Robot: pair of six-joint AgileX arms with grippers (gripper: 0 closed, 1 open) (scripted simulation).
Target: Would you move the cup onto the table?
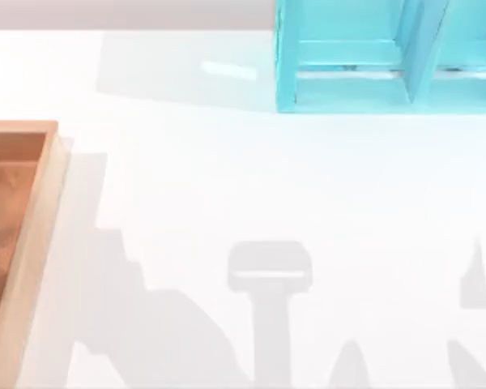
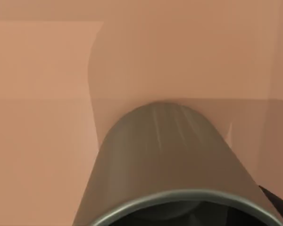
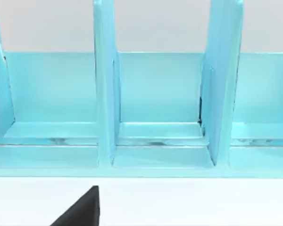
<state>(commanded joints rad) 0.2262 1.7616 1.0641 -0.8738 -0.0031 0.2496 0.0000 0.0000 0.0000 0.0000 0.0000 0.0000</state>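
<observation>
Cup (image 2: 172, 160): close under the left wrist camera, over the tray (image 2: 37, 141).
Finger (image 2: 276, 200): dark sliver beside the rim, perhaps touching.
Grip: cannot tell.

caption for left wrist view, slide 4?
Olive-grey handleless cup seen close up over the orange-brown wooden tray.

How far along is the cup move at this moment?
Early stage. Done: the left arm has reached the tray, its wrist view looking close down on the cup against the tray's wood. In hand: closing in on the cup; a grasp cannot be confirmed. Left: lifting it out and setting it on the table. The right wrist view faces the shelf.
</observation>
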